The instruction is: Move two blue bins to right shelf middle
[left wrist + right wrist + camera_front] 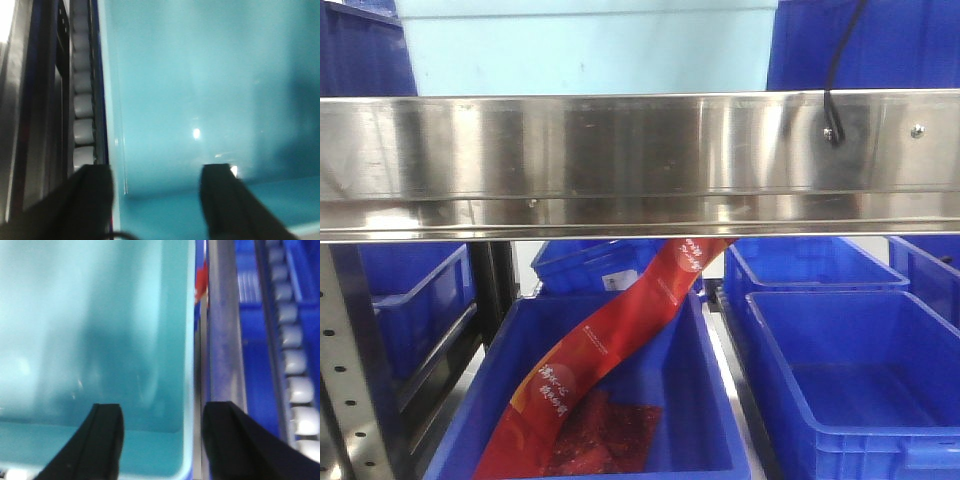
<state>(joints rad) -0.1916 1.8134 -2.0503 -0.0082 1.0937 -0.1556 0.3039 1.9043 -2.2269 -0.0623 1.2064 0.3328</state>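
Both tools straddle pale bin [585,45] walls

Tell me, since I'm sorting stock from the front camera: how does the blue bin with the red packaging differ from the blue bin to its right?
The centre bin holds a long red package leaning out over its back wall, plus red packets on its floor; the right bin looks empty. The centre bin sits under the steel shelf rail mid-frame; the right bin is cut off by the frame edge. Both are dark blue, open-topped plastic.

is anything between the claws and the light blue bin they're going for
Nothing visible. The left claw straddles the light blue bin's left wall, and the right claw straddles its right wall, one finger inside and one outside at each.
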